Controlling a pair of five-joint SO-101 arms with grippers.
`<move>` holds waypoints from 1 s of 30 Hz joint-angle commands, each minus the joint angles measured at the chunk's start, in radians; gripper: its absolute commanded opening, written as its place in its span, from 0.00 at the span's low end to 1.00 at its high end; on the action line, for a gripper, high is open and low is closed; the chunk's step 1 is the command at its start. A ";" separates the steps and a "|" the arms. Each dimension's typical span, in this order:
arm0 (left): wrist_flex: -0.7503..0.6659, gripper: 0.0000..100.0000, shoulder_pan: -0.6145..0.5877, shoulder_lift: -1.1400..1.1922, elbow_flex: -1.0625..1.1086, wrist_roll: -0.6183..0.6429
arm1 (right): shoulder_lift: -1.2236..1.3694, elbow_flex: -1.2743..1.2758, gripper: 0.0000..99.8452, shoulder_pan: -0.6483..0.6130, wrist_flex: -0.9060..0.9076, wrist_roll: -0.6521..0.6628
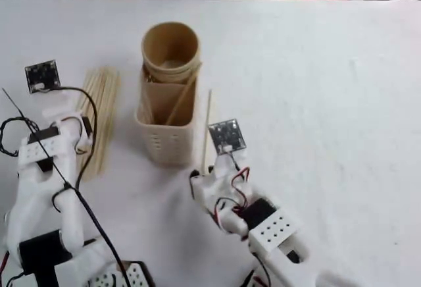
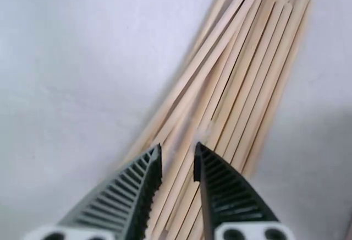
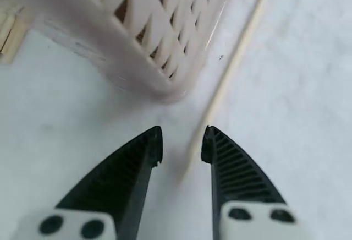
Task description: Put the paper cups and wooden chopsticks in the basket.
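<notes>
Chopstick pile on counter beside basket; left tool slightly parted above it, empty. Paper cups in basket. Right tool slightly parted, empty, over loose chopstick.

No legible text, labels or numbers

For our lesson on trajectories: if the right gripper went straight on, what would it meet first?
Probably the lone chopstick beside the basket; its near end lies just ahead of the right gripper.

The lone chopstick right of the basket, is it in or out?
Out: the chopstick lies flat on the table beside the basket, outside its wall, one end by the open right gripper.
</notes>
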 commanded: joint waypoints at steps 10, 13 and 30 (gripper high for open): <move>-0.011 0.11 -0.018 -0.002 -0.011 0.011 | -0.019 0.069 0.12 -0.007 -0.119 -0.003; -0.011 0.11 -0.018 -0.004 -0.011 0.011 | -0.019 0.069 0.12 -0.007 -0.117 -0.003; -0.011 0.11 -0.018 -0.004 -0.011 0.011 | -0.018 0.009 0.21 -0.001 -0.035 0.046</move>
